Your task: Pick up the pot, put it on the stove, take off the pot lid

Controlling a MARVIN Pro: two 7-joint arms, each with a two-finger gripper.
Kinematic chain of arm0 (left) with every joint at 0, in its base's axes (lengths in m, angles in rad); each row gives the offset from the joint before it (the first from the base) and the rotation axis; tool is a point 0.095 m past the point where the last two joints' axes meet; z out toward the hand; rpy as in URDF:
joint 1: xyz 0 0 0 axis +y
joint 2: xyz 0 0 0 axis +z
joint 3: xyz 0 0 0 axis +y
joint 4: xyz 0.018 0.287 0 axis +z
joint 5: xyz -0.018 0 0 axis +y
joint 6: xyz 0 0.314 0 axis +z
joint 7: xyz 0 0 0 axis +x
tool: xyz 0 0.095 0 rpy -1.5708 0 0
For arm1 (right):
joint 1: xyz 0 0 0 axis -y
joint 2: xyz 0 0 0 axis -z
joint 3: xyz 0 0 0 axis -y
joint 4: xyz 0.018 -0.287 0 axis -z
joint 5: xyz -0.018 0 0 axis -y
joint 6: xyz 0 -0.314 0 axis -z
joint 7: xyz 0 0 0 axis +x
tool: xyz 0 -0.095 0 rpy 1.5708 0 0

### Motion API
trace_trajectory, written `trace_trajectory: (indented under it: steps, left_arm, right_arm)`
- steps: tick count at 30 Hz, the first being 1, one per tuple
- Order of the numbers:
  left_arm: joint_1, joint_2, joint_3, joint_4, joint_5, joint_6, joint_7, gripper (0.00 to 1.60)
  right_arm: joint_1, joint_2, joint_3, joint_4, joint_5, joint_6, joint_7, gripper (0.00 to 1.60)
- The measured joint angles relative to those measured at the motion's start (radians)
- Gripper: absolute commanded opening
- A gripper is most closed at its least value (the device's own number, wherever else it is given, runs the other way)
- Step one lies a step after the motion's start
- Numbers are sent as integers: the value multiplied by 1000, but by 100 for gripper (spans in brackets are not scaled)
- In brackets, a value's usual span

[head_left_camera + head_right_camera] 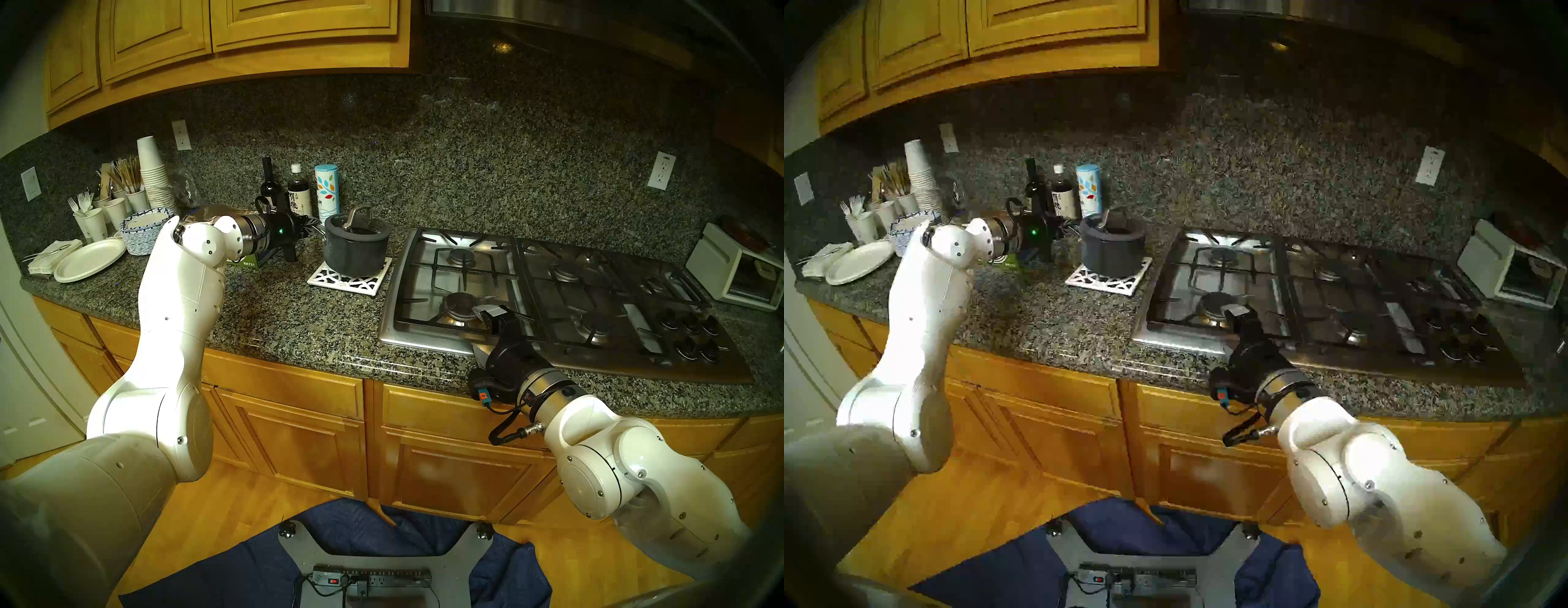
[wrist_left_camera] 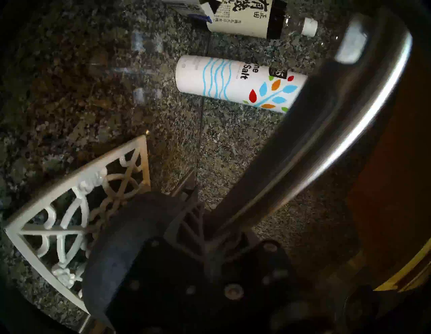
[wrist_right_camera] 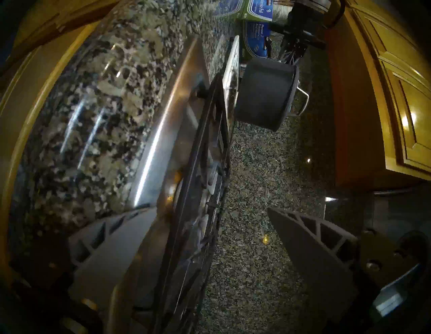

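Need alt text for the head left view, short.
The left gripper is shut on the handle of the lidded pot, which is held just above a white trivet left of the stove. The right gripper is open over the stove's front edge.

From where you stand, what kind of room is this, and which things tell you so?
Most likely a home kitchen. A steel gas stove with black grates is set into a granite counter, wooden cabinets hang above, and a lidded pot is held just above a white trivet near a salt canister.
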Motion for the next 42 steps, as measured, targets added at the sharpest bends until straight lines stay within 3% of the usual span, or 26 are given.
trace_trajectory:
  steps: [25, 42]
  left_arm:
    - [-9, -64, -31, -63, -28, -43, 83, 0]
    - [-13, -136, -30, -110, -57, -26, 150, 0]
  right_arm:
    - [0, -1, 0, 0, 0, 0, 4, 160]
    - [0, -2, 0, 0, 0, 0, 5, 160]
